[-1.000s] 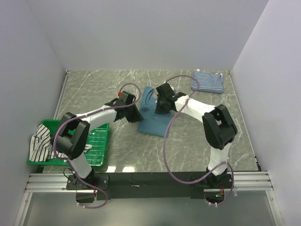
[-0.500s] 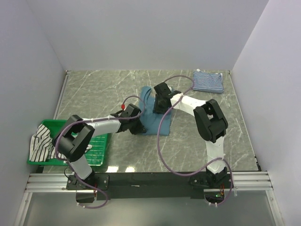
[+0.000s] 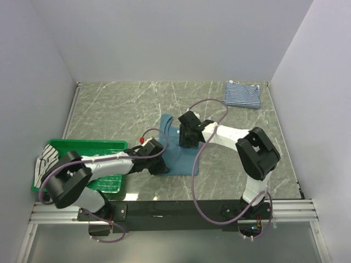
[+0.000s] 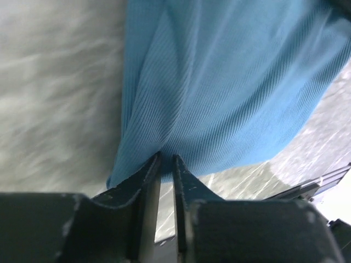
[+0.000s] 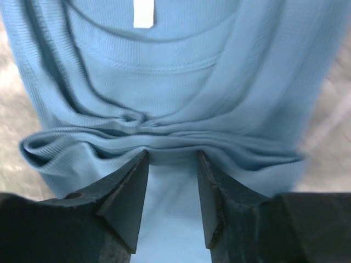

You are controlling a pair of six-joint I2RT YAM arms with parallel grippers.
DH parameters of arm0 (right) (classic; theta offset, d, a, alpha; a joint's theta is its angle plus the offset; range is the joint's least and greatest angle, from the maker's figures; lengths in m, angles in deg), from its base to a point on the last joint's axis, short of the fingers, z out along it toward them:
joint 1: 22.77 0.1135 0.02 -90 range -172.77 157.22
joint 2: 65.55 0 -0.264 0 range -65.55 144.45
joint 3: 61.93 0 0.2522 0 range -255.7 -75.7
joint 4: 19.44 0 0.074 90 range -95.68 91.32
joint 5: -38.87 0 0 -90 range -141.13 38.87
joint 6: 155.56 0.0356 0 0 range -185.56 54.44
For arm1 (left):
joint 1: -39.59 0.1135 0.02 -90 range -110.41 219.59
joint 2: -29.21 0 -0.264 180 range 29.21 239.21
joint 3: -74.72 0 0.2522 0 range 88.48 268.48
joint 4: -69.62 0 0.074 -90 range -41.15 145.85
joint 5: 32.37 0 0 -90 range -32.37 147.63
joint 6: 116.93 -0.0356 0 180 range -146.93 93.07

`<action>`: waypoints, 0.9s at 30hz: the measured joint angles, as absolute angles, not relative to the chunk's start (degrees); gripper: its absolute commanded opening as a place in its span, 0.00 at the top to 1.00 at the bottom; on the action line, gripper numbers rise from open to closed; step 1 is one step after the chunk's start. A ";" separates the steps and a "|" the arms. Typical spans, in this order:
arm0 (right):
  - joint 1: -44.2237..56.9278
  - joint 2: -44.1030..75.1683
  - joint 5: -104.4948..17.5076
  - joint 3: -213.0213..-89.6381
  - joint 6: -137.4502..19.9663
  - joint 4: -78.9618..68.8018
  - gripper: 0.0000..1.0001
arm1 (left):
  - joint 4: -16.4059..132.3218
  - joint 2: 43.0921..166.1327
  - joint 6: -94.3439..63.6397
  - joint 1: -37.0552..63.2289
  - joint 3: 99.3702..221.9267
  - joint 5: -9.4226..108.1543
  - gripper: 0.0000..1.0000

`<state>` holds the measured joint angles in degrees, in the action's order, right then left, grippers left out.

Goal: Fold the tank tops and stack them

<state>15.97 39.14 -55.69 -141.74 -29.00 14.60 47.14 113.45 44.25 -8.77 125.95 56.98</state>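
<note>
Dragged nearer, teal tank top [image 3: 184, 162] lies lengthwise near-to-far, neck far; left gripper [image 4: 166, 159] pinches its edge, right gripper [image 5: 173, 156] spread.

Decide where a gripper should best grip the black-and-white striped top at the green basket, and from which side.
Probably the striped top where it bunches over the left end of the green basket, coming from above: that heap sits raised, uncovered.

No legible writing in any view

The only label is a small white tag [image 5: 143, 13] inside the neckline of the teal top [image 5: 181, 71] (seen by the right wrist camera). Its face looks blank, with no letters or numbers to make out.
</note>
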 measured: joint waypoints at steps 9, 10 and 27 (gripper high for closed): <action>14.48 27.81 -56.50 -141.58 -29.02 19.71 0.42 | 37.70 104.69 43.31 -8.62 124.49 57.05 0.58; 14.15 26.26 -56.48 -141.56 -28.98 19.78 0.42 | 37.16 103.99 42.93 -8.62 124.53 57.05 0.56; 18.46 0.84 -43.74 -104.69 -13.72 12.76 0.42 | 37.46 98.98 38.50 -4.49 118.48 49.55 0.36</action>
<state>18.46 0.84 -43.74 -104.69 -13.72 12.76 37.46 98.98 38.50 -4.49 118.48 49.55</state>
